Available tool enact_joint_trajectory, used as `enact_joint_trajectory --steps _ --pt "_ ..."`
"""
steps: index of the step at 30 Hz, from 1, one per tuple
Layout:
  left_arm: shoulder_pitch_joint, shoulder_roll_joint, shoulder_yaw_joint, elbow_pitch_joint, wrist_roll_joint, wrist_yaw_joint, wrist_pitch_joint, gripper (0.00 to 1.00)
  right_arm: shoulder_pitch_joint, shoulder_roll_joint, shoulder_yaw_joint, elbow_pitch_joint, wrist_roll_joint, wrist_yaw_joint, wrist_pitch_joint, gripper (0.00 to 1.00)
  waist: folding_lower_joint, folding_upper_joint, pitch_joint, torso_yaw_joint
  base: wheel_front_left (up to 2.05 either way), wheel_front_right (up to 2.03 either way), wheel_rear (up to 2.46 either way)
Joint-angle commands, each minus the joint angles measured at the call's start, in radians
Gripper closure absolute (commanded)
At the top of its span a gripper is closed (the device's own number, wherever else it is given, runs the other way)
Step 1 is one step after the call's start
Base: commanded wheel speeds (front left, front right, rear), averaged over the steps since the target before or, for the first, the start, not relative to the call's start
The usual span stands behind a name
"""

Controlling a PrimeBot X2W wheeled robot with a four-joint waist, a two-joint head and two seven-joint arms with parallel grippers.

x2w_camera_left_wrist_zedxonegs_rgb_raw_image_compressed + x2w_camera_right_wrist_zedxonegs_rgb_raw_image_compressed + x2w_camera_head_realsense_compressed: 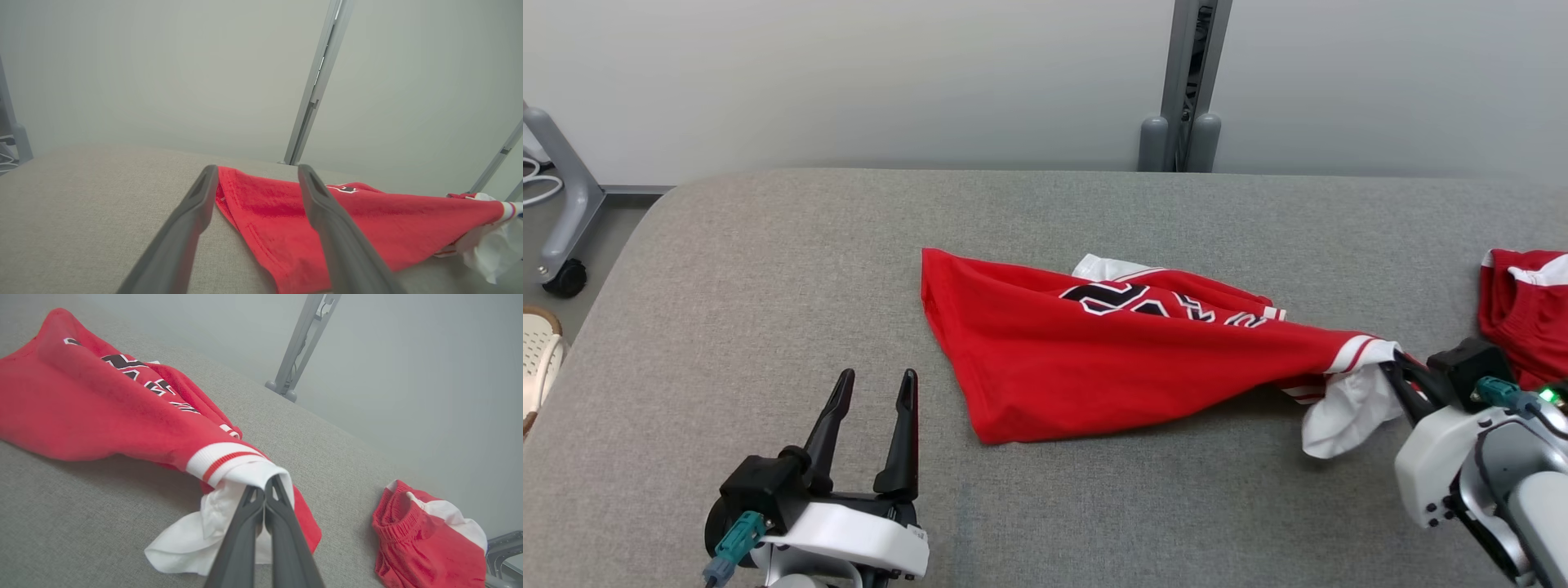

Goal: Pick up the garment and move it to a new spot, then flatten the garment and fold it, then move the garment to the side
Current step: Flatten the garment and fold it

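Red jersey point(1111, 367) is lying crumpled in the middle of the grey padded table point(768, 269), one white-trimmed corner lifting where my right gripper point(1398, 361) is clamping it. My left gripper point(878, 390) is hovering spread wide and empty near the hem. I am judging the pinch shallow: a quick pull risks slipping the trim free, or dragging cloth onto the red shorts point(1523, 302) nearby.

Red jersey point(1094, 367), crumpled, mid-table, white-trimmed end lifted.
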Motion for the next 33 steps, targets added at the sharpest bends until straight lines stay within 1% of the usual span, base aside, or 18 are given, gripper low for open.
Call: enact_joint_trajectory --steps 1,4,8,13,17,20,21,23,27,33 --pt "0.003 0.004 0.002 0.0 -0.007 0.003 0.0 0.0 0.014 -0.021 0.005 -0.027 0.005 0.0 0.025 1.0 0.0 0.0 -0.002 -0.001 0.0 0.0 0.0" --pt "0.003 0.004 0.0 0.001 -0.009 0.004 0.0 0.0 0.031 -0.088 0.004 -0.112 0.009 0.0 0.1 1.0 0.0 0.0 -0.004 -0.001 0.0 0.0 0.0" --pt "0.002 0.004 -0.006 -0.002 -0.013 0.004 0.0 0.0 0.05 -0.153 -0.03 -0.192 -0.01 0.0 0.17 1.0 0.0 0.0 0.002 0.004 0.0 0.0 0.0" --pt "-0.006 0.004 -0.011 0.0 -0.016 0.0 0.0 0.0 0.067 -0.19 -0.07 -0.249 -0.024 0.0 0.222 1.0 0.0 0.0 0.016 0.016 0.0 0.0 0.0" --pt "-0.02 0.004 -0.015 0.006 -0.011 -0.005 0.0 0.0 0.042 -0.204 -0.025 -0.254 -0.005 0.0 0.247 1.0 0.0 0.0 0.032 0.028 0.0 0.0 0.0" --pt "-0.028 0.004 -0.018 0.009 -0.006 -0.01 0.0 0.0 -0.003 -0.217 0.047 -0.215 0.011 0.0 0.245 1.0 0.0 0.0 0.048 0.037 0.0 0.0 0.0" --pt "-0.028 0.004 -0.018 0.009 -0.006 -0.01 0.0 0.0 -0.003 -0.217 0.047 -0.215 0.011 0.0 0.245 1.0 0.0 0.0 0.048 0.037 0.0 0.0 0.0" --pt "-0.035 0.004 -0.022 0.012 -0.003 -0.013 0.0 0.0 -0.045 -0.217 0.109 -0.168 0.027 0.0 0.235 1.0 0.0 0.0 0.058 0.043 0.0 0.0 0.0" --pt "-0.05 0.004 -0.03 0.017 0.0 -0.019 0.0 0.0 -0.148 -0.207 0.239 -0.03 0.051 0.0 0.202 1.0 0.0 0.0 0.08 0.059 0.0 0.0 0.0" --pt "-0.066 0.004 -0.045 0.027 -0.002 -0.022 0.0 0.0 -0.29 -0.156 0.413 0.206 0.102 0.0 0.117 1.0 0.0 0.0 0.104 0.091 0.0 0.0 0.0"
